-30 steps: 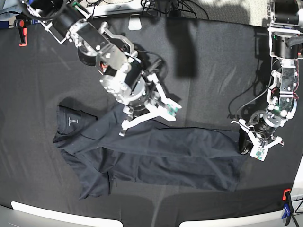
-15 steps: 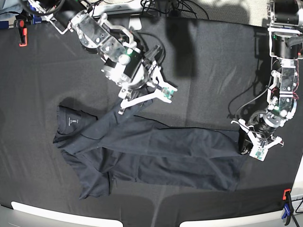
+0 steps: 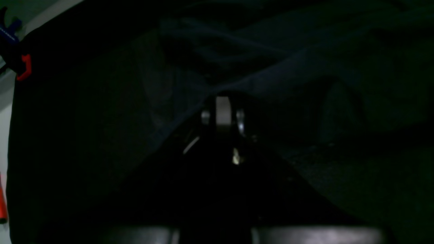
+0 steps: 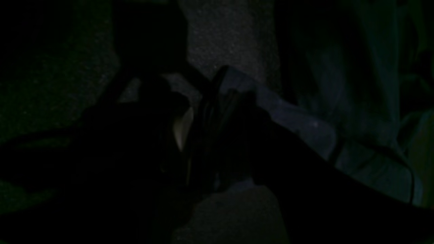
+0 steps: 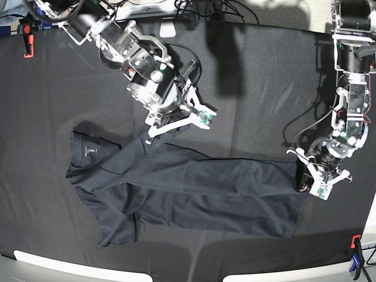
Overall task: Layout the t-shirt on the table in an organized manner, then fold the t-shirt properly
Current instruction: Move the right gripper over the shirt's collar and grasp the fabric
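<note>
Base view: the dark slate-grey short-sleeved t-shirt [image 5: 188, 191] lies crumpled on the black-clothed bench [image 5: 258, 76], long axis left to right, collar and white label at the left. The right tool [image 5: 179, 122] hovers spread and empty over its upper edge. The left tool [image 5: 306, 179] pinches the right-hand hem.

Left wrist view: dim; tool closed on fabric, red-and-blue clamp [image 3: 15, 54] visible.

Right wrist view: too dark to tell.

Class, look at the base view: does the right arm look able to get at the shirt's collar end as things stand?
Probably yes. The right gripper hangs open just above the t-shirt, and only shirt fabric and table lie between it and the collar end. The left gripper is shut on the far hem.
</note>
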Controlling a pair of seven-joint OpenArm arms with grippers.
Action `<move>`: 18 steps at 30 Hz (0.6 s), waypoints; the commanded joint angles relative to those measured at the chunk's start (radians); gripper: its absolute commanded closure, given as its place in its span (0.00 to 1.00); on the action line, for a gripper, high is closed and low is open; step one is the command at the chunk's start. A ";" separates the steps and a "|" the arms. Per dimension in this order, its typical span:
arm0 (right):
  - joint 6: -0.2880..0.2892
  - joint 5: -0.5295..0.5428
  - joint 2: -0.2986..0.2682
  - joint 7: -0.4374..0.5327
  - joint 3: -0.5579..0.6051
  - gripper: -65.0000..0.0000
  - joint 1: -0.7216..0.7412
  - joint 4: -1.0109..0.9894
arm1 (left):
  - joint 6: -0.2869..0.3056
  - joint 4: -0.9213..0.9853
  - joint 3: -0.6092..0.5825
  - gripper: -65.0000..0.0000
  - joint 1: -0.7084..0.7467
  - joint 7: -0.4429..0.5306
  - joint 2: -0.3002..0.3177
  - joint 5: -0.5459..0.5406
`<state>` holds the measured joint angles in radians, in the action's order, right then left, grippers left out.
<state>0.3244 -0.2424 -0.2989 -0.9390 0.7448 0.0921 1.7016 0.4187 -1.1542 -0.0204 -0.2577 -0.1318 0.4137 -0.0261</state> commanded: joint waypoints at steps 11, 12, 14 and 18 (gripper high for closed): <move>-0.058 -0.003 0.006 0.004 -0.006 0.83 0.022 -0.087 | -0.008 -0.017 0.006 1.00 -0.025 0.027 0.013 -0.009; -0.066 -0.023 0.005 0.004 -0.006 0.94 0.021 -0.084 | -0.008 -0.017 0.006 1.00 -0.025 0.027 0.013 -0.009; -0.072 -0.077 0.005 0.004 -0.006 1.00 0.021 -0.069 | -0.008 -0.017 0.006 1.00 -0.025 0.027 0.013 -0.009; -0.072 -0.203 0.005 0.003 -0.006 1.00 0.021 -0.001 | -0.009 -0.017 0.006 1.00 -0.025 0.027 0.013 -0.010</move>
<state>0.2604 -0.4370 -0.2993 -0.9535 0.7441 0.0921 1.6772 0.4183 -1.1542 -0.0204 -0.2577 -0.1314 0.4133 -0.0261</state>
